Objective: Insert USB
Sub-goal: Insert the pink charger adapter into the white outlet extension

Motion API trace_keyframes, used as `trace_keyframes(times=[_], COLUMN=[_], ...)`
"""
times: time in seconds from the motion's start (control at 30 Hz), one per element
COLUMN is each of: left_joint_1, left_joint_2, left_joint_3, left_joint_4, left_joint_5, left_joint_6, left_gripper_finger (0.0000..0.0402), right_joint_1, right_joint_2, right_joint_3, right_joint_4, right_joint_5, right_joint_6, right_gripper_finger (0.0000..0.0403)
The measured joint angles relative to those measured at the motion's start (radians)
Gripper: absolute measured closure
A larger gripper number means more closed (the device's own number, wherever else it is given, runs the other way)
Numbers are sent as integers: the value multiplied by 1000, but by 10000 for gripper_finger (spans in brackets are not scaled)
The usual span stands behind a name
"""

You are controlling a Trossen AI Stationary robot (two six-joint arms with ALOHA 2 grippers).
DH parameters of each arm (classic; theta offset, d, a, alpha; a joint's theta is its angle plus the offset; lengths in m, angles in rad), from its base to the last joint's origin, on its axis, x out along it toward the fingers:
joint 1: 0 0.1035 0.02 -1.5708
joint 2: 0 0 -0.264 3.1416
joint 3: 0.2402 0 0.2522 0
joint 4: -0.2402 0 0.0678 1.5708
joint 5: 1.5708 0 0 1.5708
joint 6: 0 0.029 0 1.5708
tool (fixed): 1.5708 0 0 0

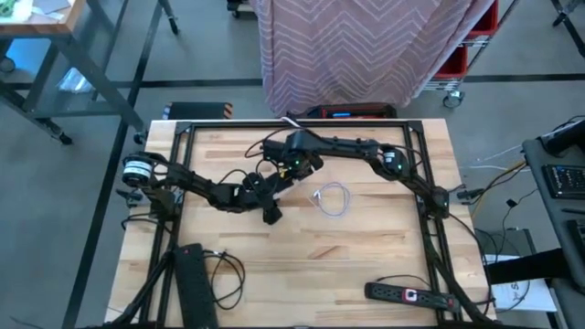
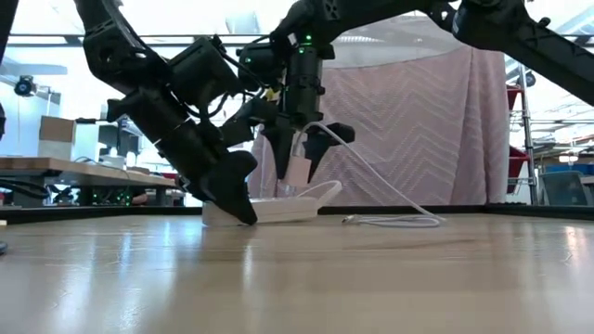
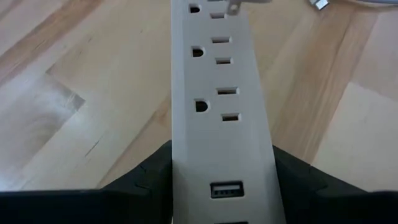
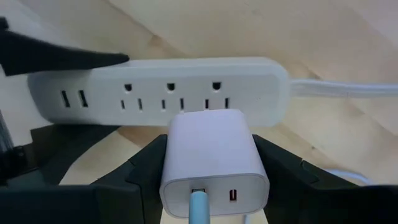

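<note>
Left gripper (image 3: 221,186) clamped on one end of strip (image 3: 217,106), lying flat on table (image 1: 302,247). Right gripper (image 4: 211,177) closed on charger (image 4: 211,155), held just above strip outlets, cable (image 4: 198,208) plugged in. Cable coil (image 1: 331,199) rightward, near strip.

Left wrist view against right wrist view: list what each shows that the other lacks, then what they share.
Only the left wrist view shows the cable's loose metal plug. Only the right wrist view shows the white charger held between the right fingers, a pale cable plugged into it, and the strip's cord. Both show the left fingers clamping the white power strip on the wooden table.
</note>
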Motion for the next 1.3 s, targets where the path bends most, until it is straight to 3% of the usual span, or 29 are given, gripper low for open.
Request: trace_keyframes(times=[0.23,0.93,1.07,1.3], left_joint_1=[-2,5,6,6], left_joint_2=[0,-3,-2,-1], left_joint_3=[-2,-53,-78,-195], left_joint_4=[12,112,178,438], left_joint_5=[17,21,24,-18], left_joint_6=[-16,-31,-19,38], left_gripper_finger=[226,226,226,226], right_joint_1=[-9,26,26,6], right_joint_2=[7,5,5,3], right_joint_3=[-12,-27,-38,-58], right_joint_4=[3,23,26,82], right_joint_5=[67,-1,-5,-9], right_joint_6=[-23,-44,-46,-43], right_gripper_finger=[223,223,223,223])
